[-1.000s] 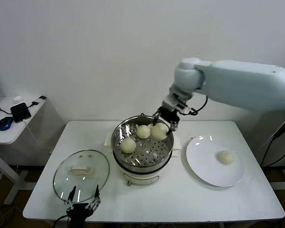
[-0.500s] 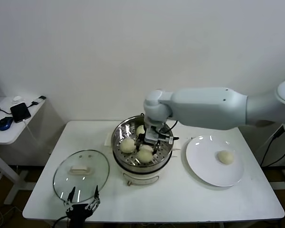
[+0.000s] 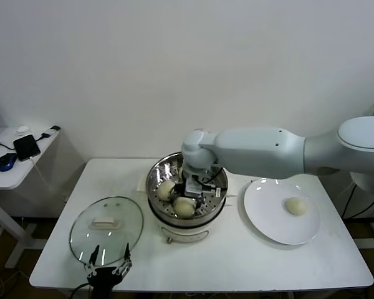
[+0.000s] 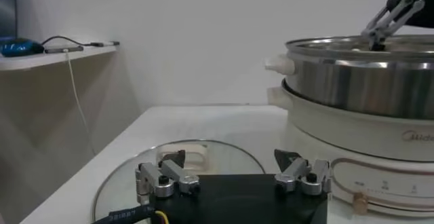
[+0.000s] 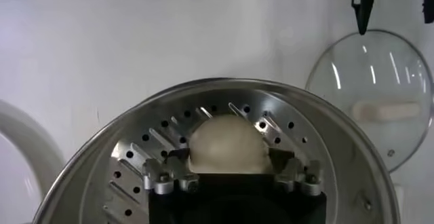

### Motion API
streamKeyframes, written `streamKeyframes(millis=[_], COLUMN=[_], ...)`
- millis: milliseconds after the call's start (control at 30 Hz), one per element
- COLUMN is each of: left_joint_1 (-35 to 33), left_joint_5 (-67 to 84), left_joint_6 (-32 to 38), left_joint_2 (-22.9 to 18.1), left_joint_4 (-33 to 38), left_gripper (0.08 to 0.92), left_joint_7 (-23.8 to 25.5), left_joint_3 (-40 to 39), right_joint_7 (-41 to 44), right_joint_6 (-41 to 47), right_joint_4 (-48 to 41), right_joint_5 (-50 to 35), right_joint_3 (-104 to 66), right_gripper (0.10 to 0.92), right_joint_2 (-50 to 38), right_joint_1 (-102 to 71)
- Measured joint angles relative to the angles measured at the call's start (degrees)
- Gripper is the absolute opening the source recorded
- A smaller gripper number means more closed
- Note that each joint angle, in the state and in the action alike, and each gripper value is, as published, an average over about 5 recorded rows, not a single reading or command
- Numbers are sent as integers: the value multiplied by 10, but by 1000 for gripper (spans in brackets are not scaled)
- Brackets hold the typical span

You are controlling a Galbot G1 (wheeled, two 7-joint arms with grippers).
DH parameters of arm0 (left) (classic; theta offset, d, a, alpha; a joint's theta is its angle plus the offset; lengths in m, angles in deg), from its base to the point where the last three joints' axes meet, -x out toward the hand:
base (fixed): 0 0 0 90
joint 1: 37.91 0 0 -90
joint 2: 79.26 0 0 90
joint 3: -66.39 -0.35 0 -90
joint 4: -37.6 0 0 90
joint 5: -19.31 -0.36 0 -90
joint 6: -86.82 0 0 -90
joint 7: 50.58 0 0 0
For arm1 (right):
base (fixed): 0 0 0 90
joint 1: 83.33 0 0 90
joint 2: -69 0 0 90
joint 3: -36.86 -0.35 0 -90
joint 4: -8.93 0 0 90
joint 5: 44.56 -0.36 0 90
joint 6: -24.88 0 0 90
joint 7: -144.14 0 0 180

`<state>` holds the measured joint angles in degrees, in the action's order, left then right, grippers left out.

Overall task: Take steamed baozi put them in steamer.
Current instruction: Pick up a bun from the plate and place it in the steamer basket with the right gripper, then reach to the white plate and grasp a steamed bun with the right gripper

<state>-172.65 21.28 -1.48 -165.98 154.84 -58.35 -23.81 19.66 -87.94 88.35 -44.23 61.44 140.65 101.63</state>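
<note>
Your right gripper (image 5: 229, 171) apparently releases a smooth cream-white baozi (image 5: 228, 145) onto the shiny perforated steel steamer (image 5: 135, 152); left gripper (image 4: 232, 176) waits parted.

Four small round cream-white dough buns show: three in the pot, one (image 3: 166, 189) toward the robot's left, one (image 3: 183, 206) at the near side and one at the far side, and one (image 3: 295, 205) on the plate. There is one round shiny stainless-steel steamer pot (image 3: 159, 176), one flat white round plate (image 3: 268, 215), one round glass lid (image 3: 107, 229) and one white tabletop (image 3: 237, 261). Two pincers are counted, the right pincer (image 3: 193, 194) and the left pincer (image 3: 107, 261).
</note>
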Motion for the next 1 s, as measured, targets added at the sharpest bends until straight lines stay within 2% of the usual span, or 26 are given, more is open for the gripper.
streamKeyframes(millis=[333, 600, 800, 1000], left_joint_1=[1, 9, 14, 15], left_joint_5=[-2, -1, 1, 1], left_joint_6=[0, 0, 1, 3], left_joint_2=[0, 1, -2, -5], left_joint_4=[-1, -2, -4, -6], left_gripper=[823, 823, 823, 823], left_joint_7=[1, 2, 3, 6], left_joint_3=[-5, -2, 3, 5], right_joint_7=[38, 66, 74, 75], right_joint_6=[-2, 82, 147, 191], right_joint_4=[-35, -85, -117, -159], right_joint_5=[-109, -200, -209, -182], right_joint_3=[34, 103, 115, 63], right_gripper=[823, 823, 823, 823], right_joint_2=[-64, -153, -238, -299], right_joint_1=[84, 140, 121, 36])
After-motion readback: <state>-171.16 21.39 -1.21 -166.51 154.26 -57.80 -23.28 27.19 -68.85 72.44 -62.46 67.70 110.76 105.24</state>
